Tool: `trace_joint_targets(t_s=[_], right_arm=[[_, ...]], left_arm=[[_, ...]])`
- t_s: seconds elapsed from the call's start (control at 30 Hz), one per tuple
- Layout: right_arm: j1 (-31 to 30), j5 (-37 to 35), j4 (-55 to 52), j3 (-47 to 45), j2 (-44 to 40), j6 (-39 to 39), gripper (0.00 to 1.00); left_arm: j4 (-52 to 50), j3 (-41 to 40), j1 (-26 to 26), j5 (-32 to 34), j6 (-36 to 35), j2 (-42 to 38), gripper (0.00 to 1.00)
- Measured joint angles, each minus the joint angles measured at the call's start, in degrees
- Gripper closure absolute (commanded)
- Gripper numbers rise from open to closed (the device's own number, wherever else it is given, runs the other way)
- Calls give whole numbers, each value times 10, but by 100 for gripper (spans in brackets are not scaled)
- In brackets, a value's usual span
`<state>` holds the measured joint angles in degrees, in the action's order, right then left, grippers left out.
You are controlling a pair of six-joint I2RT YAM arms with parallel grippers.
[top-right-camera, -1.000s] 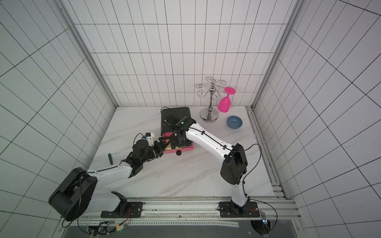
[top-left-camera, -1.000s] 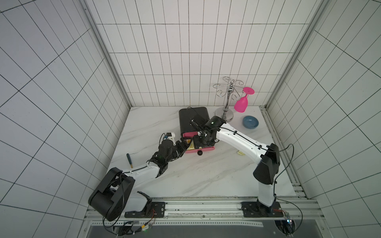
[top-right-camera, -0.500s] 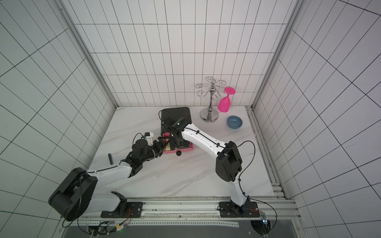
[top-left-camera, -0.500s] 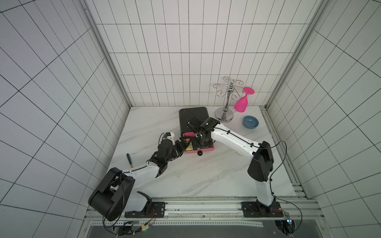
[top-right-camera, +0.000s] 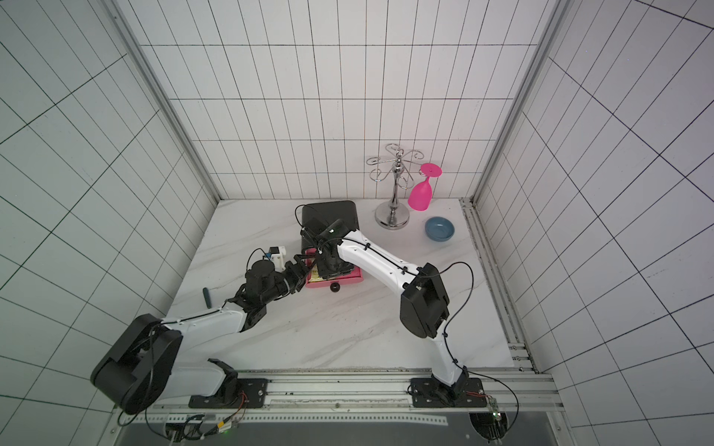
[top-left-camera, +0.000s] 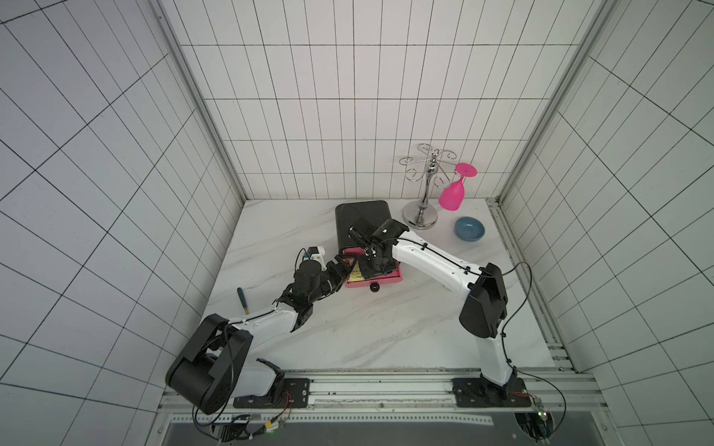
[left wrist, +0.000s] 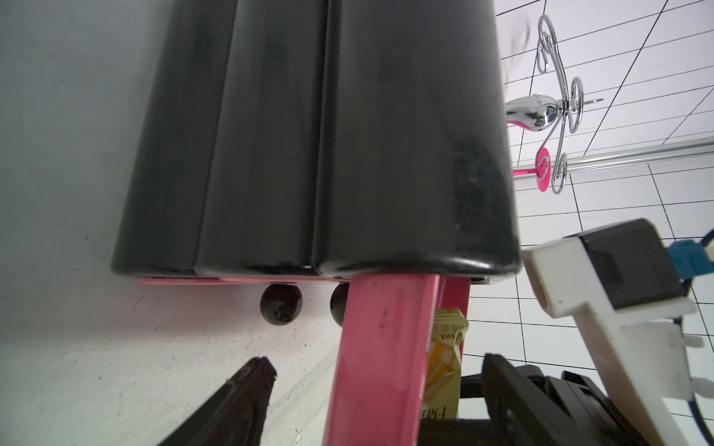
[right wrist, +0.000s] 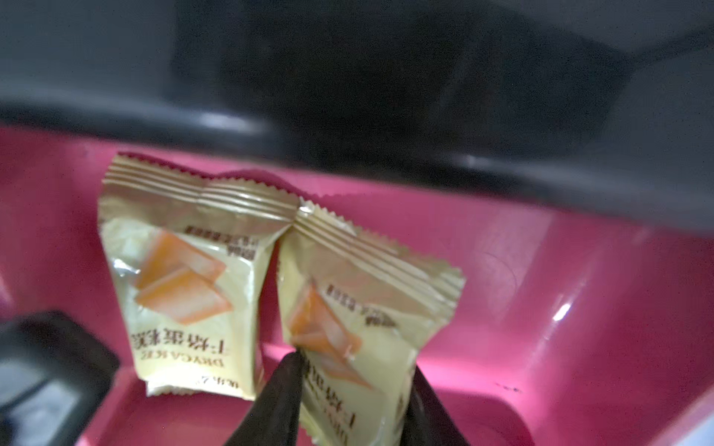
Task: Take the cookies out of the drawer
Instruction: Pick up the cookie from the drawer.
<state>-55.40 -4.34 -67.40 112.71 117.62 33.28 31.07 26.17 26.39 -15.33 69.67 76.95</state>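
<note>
Two arms meet at the black cabinet (top-left-camera: pixel 361 216). The right arm (top-left-camera: pixel 432 262) has drawn its elbow inward and lowered the right gripper (right wrist: pixel 355 370) into the open pink drawer (top-left-camera: pixel 380 281). The left gripper (left wrist: pixel 378 367) stays put, its fingers spread wide astride the drawer's side wall. The right fingers (right wrist: pixel 278 397), narrower than before, press both edges of one yellow packet (right wrist: pixel 363 309). A second packet (right wrist: pixel 185 293) lies beside it in the drawer.
</note>
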Motion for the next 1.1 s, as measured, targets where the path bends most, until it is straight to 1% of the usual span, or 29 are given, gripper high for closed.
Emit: trace_joint_targets(t_s=[0.1,0.2,0.4,0.47,0.5,0.67,0.73,0.97,1.1], right_arm=[[3,0,4,0,-2,0,65],[10,0,11,-2,-9,0,69],[21,2,36,-18,-41,0,74],[22,3,42,-21,-51,0,81],[22,5,46,-21,-55,0,82],[28,8,64,-40,-72,0,86],[32,12,69,-46,-73,0,90],[40,21,78,-58,-78,0,90],[43,21,79,-70,-118,0,90]], left_arm=[[0,0,-2,-1,0,0,11],[0,0,-2,-2,0,0,11],[0,0,-2,-2,0,0,11],[0,0,-2,-4,0,0,11],[0,0,-2,-4,0,0,11],[0,0,-2,-8,0,5,11],[0,0,-2,-9,0,10,11],[0,0,-3,-11,0,17,10],[0,0,-3,-13,0,19,10]])
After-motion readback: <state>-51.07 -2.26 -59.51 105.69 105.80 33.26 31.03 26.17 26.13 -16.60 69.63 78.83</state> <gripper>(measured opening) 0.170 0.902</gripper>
